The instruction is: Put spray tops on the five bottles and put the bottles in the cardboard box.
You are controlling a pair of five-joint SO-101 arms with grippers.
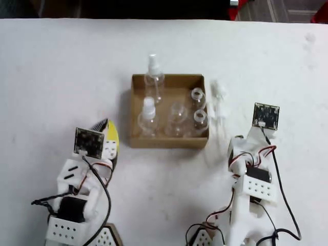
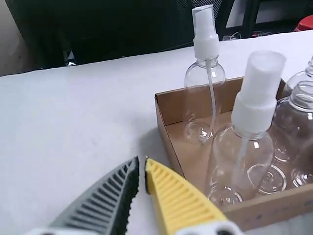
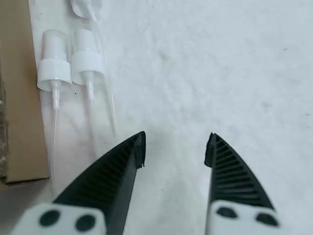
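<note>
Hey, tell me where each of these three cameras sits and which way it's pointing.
High view: fixed above the table, looking down on the cardboard box; the left arm and right arm show at the near edge.
Left wrist view: on the left arm, low, facing the box corner and two bottles with spray tops; its grey and yellow jaws show, shut.
Right wrist view: on the right arm, looking down at loose spray tops beside the box; its black jaws show, open.
Shared: all three show the box.

Overhead, close wrists; common cardboard box (image 1: 169,141)
</note>
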